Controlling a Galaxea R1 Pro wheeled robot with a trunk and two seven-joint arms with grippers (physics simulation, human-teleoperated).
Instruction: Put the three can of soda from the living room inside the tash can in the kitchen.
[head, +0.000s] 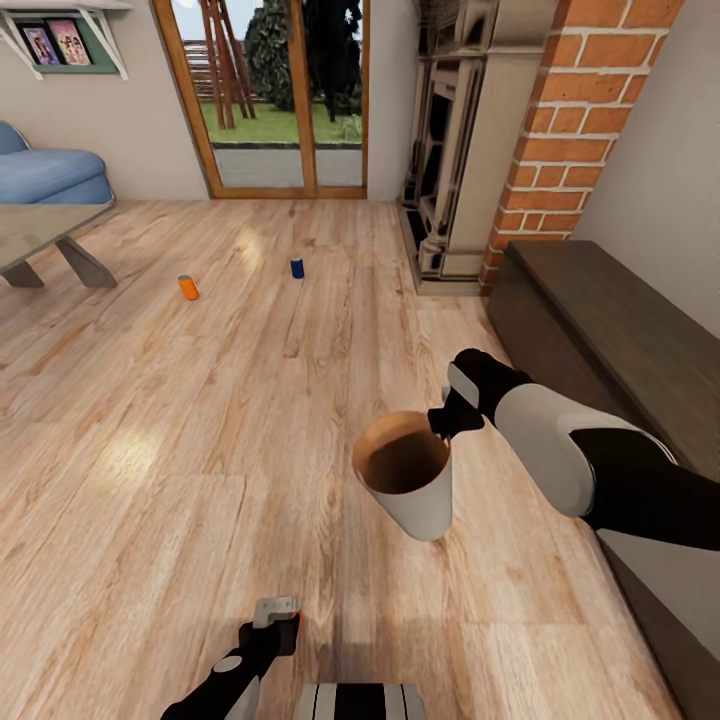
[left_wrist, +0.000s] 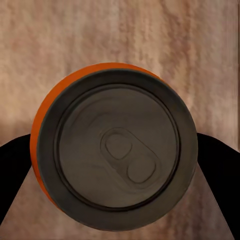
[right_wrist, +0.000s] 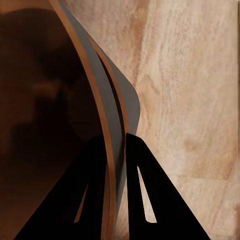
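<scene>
Left hand (head: 277, 612): lowest in the head view, nearest the robot; dark fingers pinch an orange can (left_wrist: 114, 147), one on each side of its body.
Held can: bright orange cylindrical wall, dull grey recessed top with an oval pull tab, seen end-on in the left wrist view over the wood floor (head: 150, 450).
Right hand (head: 447, 418): beyond the left hand, at the end of a white and black arm; its two dark fingers (right_wrist: 95, 200) are pressed onto the rim of the trash can (head: 405, 475), one inside the wall and one outside.
Trash can: lifted off the floor and tilted, mouth turned toward the camera; round, tapered, smooth grey outside, tan rim, dark brown inside. It hangs just beside the right hand and well apart from the left hand.
Floor: light wood planks with visible grain.
Second orange can (head: 188, 287): on the floor well beyond the trash can, near the leg of the grey bench (head: 40, 235).
Blue can (head: 297, 267): upright on the floor, near the second orange can, apart from it.
Far landmarks: blue sofa (head: 50, 172) behind the bench; wood-framed glass doors (head: 265, 100); red brick chimney (head: 560, 120) with a dark fireplace (head: 440, 170).
</scene>
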